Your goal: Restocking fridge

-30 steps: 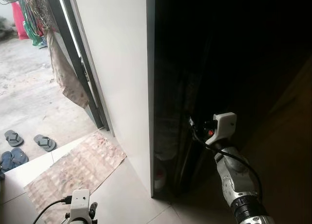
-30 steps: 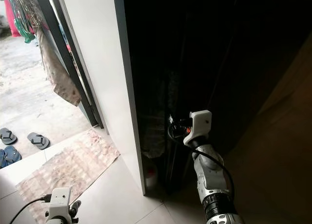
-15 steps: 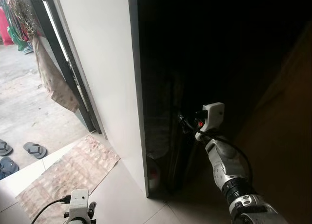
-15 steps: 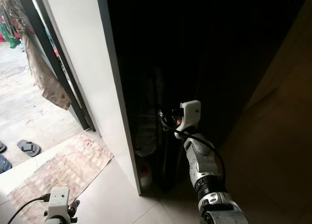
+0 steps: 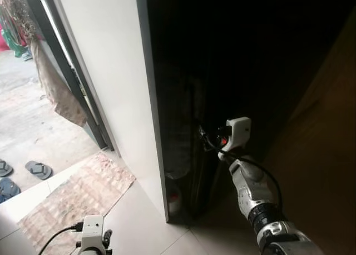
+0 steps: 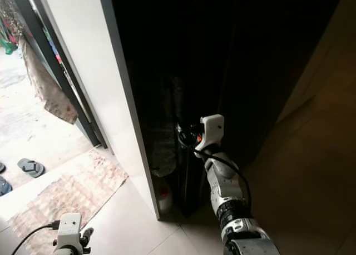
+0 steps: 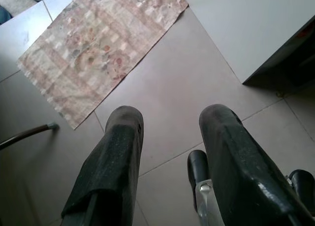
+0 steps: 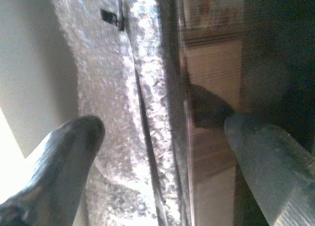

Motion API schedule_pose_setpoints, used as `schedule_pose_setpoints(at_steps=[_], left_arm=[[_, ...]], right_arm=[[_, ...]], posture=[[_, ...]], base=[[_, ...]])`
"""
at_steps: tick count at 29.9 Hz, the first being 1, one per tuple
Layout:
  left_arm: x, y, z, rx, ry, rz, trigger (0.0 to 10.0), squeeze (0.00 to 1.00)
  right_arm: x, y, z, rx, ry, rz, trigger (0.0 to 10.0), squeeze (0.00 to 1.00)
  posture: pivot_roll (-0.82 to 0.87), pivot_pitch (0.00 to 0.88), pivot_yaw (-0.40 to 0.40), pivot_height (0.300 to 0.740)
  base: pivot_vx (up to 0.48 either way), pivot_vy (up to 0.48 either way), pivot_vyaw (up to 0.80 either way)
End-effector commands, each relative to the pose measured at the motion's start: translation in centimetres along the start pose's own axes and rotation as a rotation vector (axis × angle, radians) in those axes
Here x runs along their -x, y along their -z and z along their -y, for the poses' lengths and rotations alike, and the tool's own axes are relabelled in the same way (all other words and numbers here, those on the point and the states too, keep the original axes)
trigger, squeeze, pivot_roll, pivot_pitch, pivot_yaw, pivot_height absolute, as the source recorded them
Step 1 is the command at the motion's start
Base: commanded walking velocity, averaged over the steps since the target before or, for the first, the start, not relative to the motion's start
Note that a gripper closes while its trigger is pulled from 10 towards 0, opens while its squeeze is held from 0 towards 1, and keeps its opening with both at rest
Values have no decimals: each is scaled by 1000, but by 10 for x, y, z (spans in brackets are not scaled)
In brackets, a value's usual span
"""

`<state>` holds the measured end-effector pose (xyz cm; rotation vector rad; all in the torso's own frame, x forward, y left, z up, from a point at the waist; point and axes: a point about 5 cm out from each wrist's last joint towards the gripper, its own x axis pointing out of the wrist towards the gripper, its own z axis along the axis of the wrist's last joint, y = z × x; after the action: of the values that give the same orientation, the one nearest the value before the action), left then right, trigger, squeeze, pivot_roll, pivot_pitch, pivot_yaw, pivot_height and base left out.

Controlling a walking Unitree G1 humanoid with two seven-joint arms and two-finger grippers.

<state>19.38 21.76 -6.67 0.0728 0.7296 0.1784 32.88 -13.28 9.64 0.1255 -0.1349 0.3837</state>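
Nearest to us, the left gripper (image 7: 167, 137) hangs low over the tiled floor (image 7: 162, 103), its two black fingers (image 7: 110, 162) spread apart with nothing between them; we see the patterned mat (image 7: 98, 44) lying flat on the tiles just beyond it. Farther forward, our right arm (image 5: 253, 191) reaches out toward the dark fridge (image 5: 233, 60), and the right gripper (image 8: 162, 137) stands at the lower front edge of the cabinet, where a strip of silvery bubble wrap (image 8: 123, 88) runs down beside a glossy dark panel (image 8: 216, 88). Its fingers (image 8: 69, 152) are parted wide, one on the wrap side and one on the panel side, and we see nothing clasped between them; whether either fingertip touches the fridge we cannot tell. A white wall panel (image 5: 105, 71) stands directly left of the fridge, and a brown wooden face (image 5: 328, 155) rises to its right. Beyond the mat lies an open doorway with a dark frame (image 5: 67, 71), a cloth (image 5: 55, 94) hanging beside it, and sandals (image 5: 33, 169) on the concrete outside.
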Motion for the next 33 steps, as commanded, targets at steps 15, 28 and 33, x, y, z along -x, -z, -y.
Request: schedule_pose_setpoints(at_steps=[15,28,33], left_arm=[[0,2,-5,-1,-23,-18,10000,0],[3,11,-10,25,-36,-55,10000,0],[2,8,-11,23,-28,-45,10000,0]], right_arm=[[70,53,22,-33,223,-222,10000,0],[203,155,16,-115,507,-1060,10000,0],[205,161,4,-116,433,-1108,10000,0]], posture=[[-8,26,2,740],[-1,41,15,740],[3,49,23,740]], base=[[0,0,0],[0,0,0],[0,0,0]])
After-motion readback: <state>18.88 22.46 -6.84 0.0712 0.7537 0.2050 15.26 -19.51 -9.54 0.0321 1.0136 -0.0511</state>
